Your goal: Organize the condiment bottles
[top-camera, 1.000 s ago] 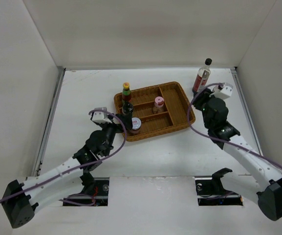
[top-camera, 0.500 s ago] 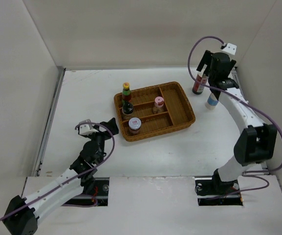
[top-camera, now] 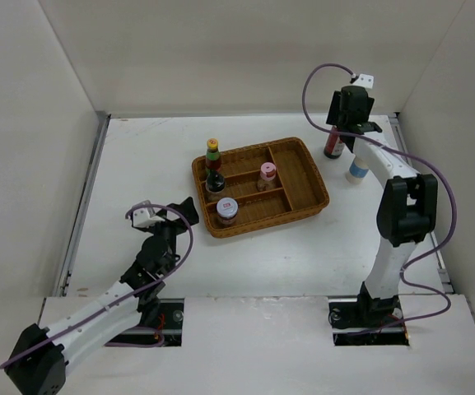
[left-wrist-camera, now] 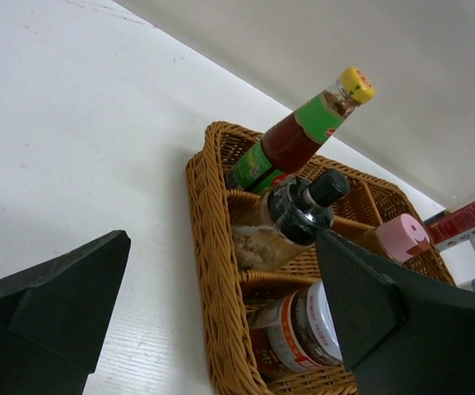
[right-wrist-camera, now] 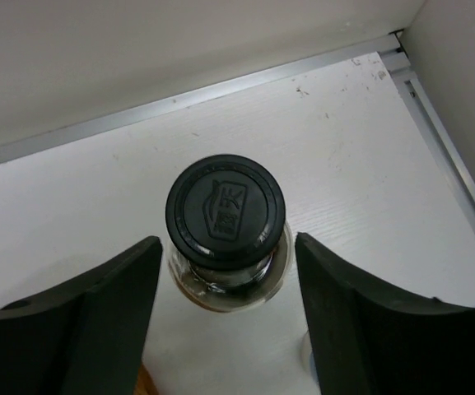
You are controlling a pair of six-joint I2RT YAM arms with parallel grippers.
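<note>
- Black-capped tall bottle (top-camera: 332,144): stands upright on the tabletop (top-camera: 138,181) at the far right, outside the wicker tray (top-camera: 313,170) and not yet organized.
- Right tool (right-wrist-camera: 227,243): poised over that cap, jaws parted on either side with a slim gap each way, nothing grasped. If the jaws are closed off-centre, the bottle is likely pushed sideways and toppled.
- Grip height: only the cap is framed. A hold taken this high on a tall, heavy bottle is judged liable to swing or slip once lifted.
- White blue-labelled shaker (top-camera: 356,170): stands just beside the tall bottle, also outside the tray. It could be knocked over by a tool finger or by a tilting bottle.
- Tray contents: yellow-capped bottle (top-camera: 212,152), pink-lidded jar (top-camera: 267,173) and red-white-lidded jar (top-camera: 226,210) are housed in compartments. They may be struck if the tall bottle is lowered carelessly.
- Left tool (left-wrist-camera: 221,239): released, wide apart, empty, held near the tray's near-left corner. The tray could be nudged if this tool is advanced.
</note>
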